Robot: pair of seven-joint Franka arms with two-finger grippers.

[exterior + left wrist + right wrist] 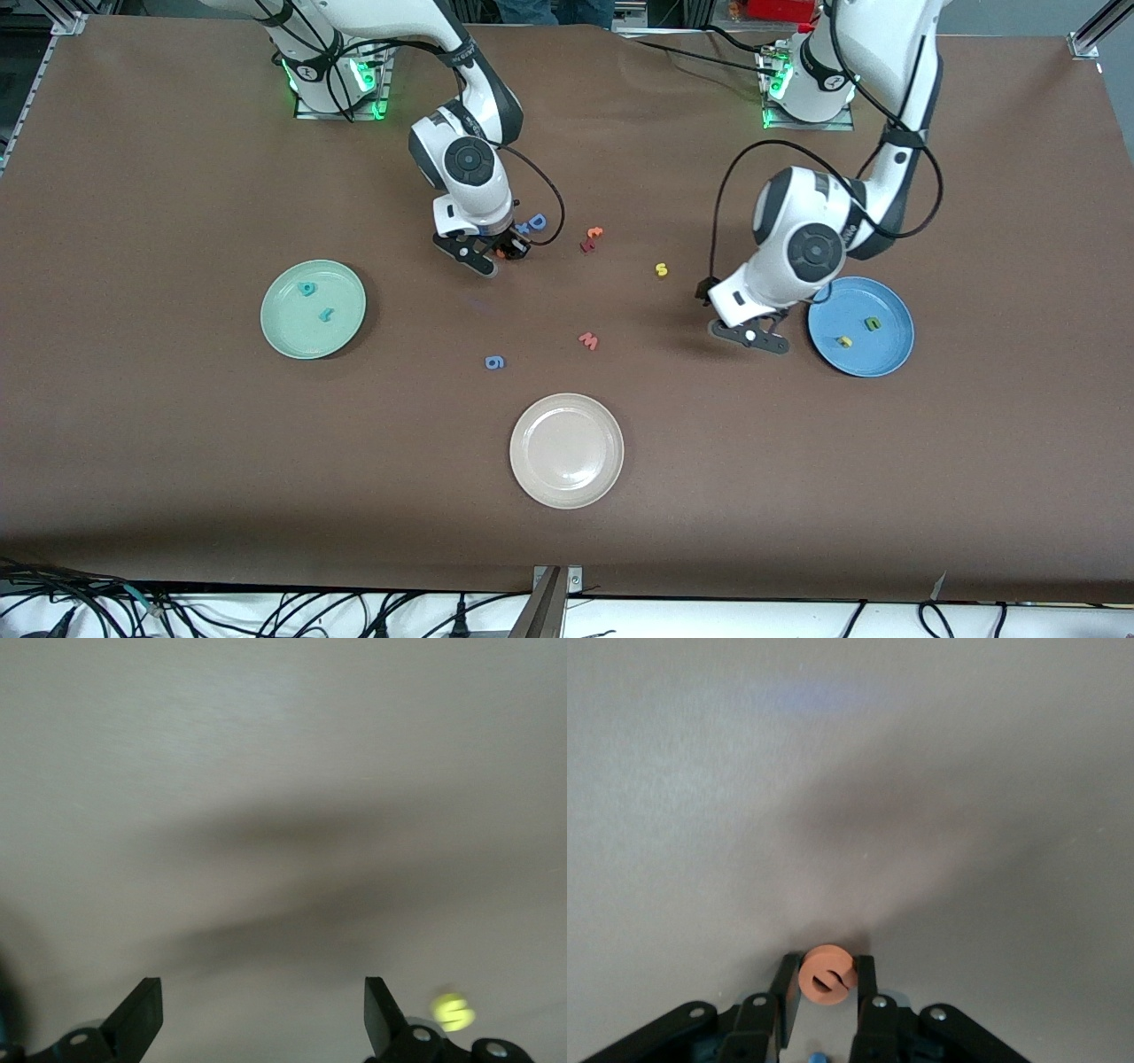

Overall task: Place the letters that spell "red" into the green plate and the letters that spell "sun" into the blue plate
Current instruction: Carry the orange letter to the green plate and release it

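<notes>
Between the two fingers of my right hand (825, 985) sat the orange e (827, 971), and the fingers pressed on both of its sides, so I was gripping it. That hand was low over the desk (159, 461), just beside the big blue D (536, 221). A little way toward my left arm's end lay an orange t (595, 233) touching a dark red letter (586, 245).

My left hand (257, 1014) was let go, its fingers spread wide with nothing between them. It hung over bare desk just beside the blue plate (890, 359). On that plate lay a green letter (873, 323) and a yellow letter (844, 341), a bit apart from each other. The yellow s (661, 269) lay by itself on the desk, between my two hands and not on any plate.

Toward my right arm's end sat the green plate (283, 332). The teal d (307, 288) and the teal r (326, 314) lay on it, close together but not touching.

Nearer to the front camera than the s lay the pink w (589, 340). A small blue letter (495, 361) lay near it. The cream plate (567, 492) sat nearest to the camera.
</notes>
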